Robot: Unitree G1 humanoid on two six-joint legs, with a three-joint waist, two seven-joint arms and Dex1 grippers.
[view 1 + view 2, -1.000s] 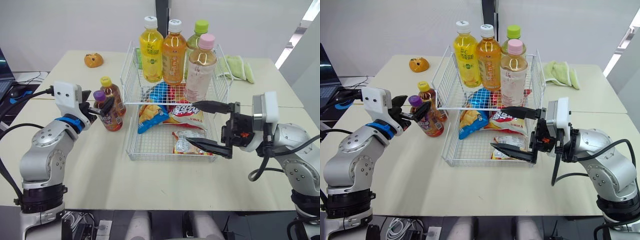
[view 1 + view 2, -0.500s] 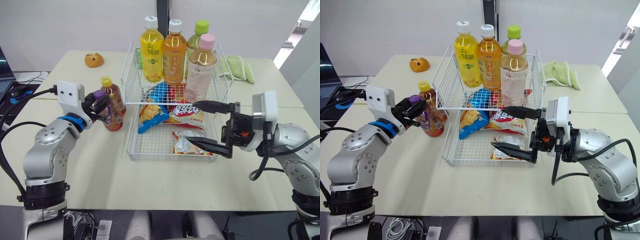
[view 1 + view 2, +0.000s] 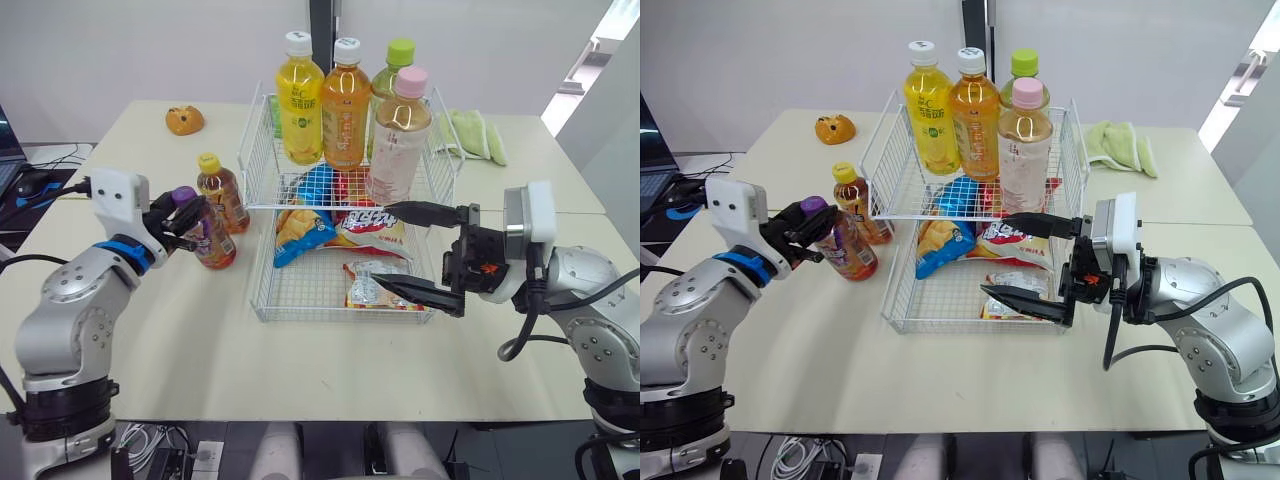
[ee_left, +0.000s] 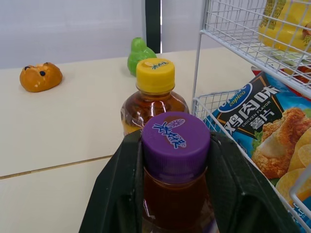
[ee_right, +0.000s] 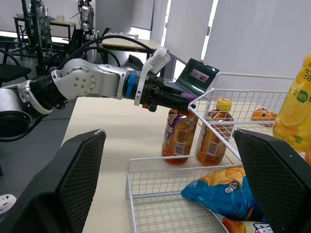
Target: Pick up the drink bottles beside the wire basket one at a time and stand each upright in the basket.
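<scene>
My left gripper (image 3: pixel 181 212) is shut on the neck of a purple-capped tea bottle (image 3: pixel 206 238), just left of the wire basket (image 3: pixel 262 310); black fingers (image 4: pixel 119 194) press both sides of the purple-capped bottle (image 4: pixel 176 145). This bottle leans slightly, its base near the table. Behind it stands a yellow-capped tea bottle (image 3: pixel 222 192) beside the basket. Several tall bottles stand upright at the basket's back, among them a yellow one (image 3: pixel 300 100) and a pink-capped one (image 3: pixel 398 140). My right gripper (image 3: pixel 400 252) is open at the basket's right front.
Snack bags (image 3: pixel 300 228) lie on the basket floor. A small orange toy (image 3: pixel 185 120) sits at the table's back left, a green cloth (image 3: pixel 475 135) at the back right. Cables and a laptop corner (image 3: pixel 6 145) are at the far left.
My left gripper went from open beside the purple-capped bottle to shut on its neck, and the bottle has shifted a little left, away from the basket. The right arm has not moved.
</scene>
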